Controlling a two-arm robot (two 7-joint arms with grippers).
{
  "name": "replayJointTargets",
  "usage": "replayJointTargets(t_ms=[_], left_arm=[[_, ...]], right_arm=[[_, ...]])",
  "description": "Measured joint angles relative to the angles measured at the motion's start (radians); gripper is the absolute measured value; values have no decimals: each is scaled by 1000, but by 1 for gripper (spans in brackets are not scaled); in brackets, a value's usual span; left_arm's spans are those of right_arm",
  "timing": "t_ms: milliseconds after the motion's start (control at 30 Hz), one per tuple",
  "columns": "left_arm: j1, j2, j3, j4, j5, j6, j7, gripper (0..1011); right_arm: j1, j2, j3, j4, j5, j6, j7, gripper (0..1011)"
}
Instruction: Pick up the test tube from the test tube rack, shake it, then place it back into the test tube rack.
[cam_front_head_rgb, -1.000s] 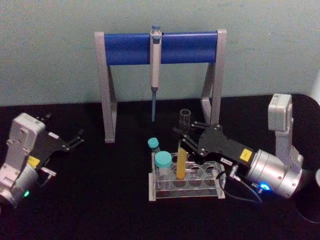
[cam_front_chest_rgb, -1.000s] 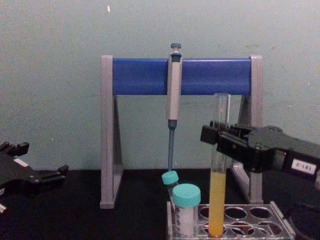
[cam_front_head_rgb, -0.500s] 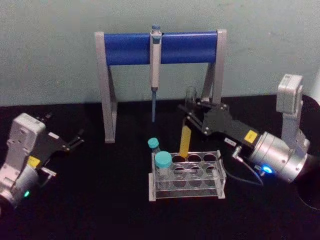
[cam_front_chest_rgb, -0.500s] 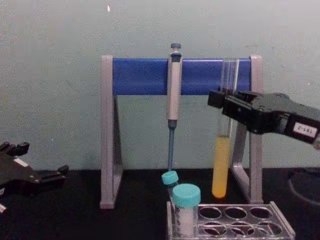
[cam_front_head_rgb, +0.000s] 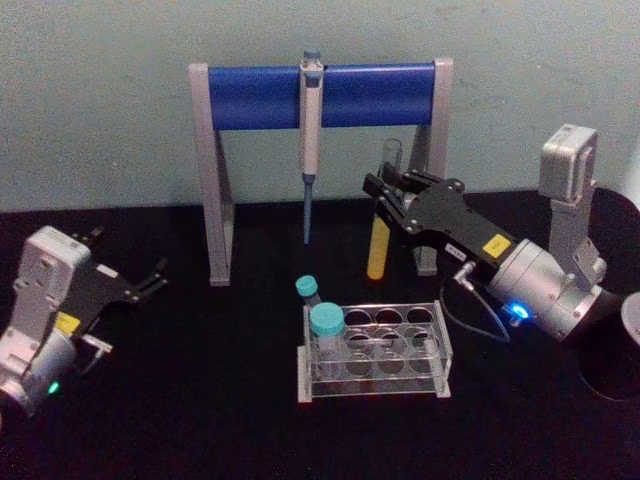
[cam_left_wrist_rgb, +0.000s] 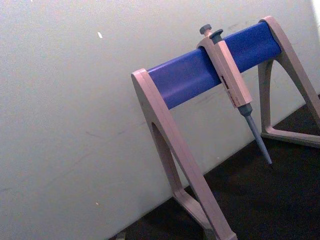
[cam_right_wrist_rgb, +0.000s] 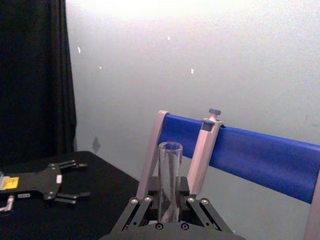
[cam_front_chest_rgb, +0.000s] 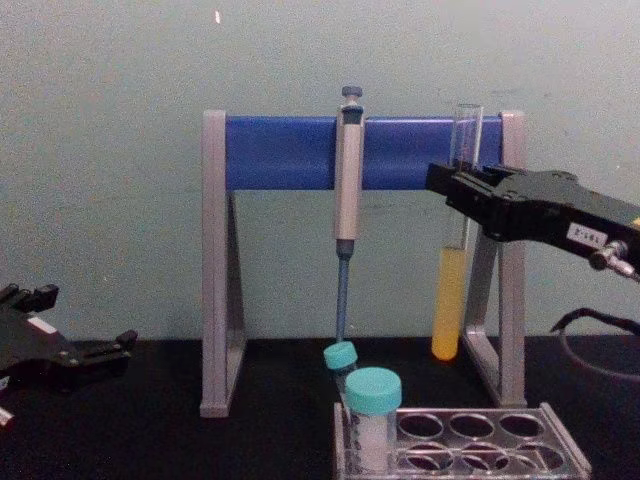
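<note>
The test tube (cam_front_head_rgb: 378, 250) is a long clear glass tube with yellow liquid in its lower part. It hangs upright in the air, behind and above the test tube rack (cam_front_head_rgb: 441, 346), and its bottom is clear of the holes. My right gripper (cam_front_head_rgb: 386, 196) is shut on the test tube's upper half. From the side, the test tube (cam_front_chest_rgb: 449, 300) hangs in front of the stand's right leg, held by the right gripper (cam_front_chest_rgb: 454, 195), well above the test tube rack (cam_front_chest_rgb: 560, 447). Its open mouth (cam_right_wrist_rgb: 170, 148) rises between the fingers (cam_right_wrist_rgb: 141, 205). My left gripper (cam_front_head_rgb: 152, 280) rests open at the far left.
Two teal-capped white tubes (cam_front_head_rgb: 325, 321) (cam_front_head_rgb: 306, 287) stand at the rack's left end. A grey-and-blue pipette stand (cam_front_head_rgb: 250, 96) with a hanging pipette (cam_front_head_rgb: 311, 110) is behind the rack, close to the held tube. The black table lies bare between the rack and the left gripper.
The right gripper has lifted the test tube straight out of the rack, then carried it higher and back toward the stand's right leg. The left arm has stayed put.
</note>
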Motion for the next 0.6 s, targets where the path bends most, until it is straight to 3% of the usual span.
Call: replayJointTargets(t_ms=[600], left_arm=[[0,0,0,0,0,0,0,1001]], right_arm=[[1,-21,11,15,-20,17,11,224]])
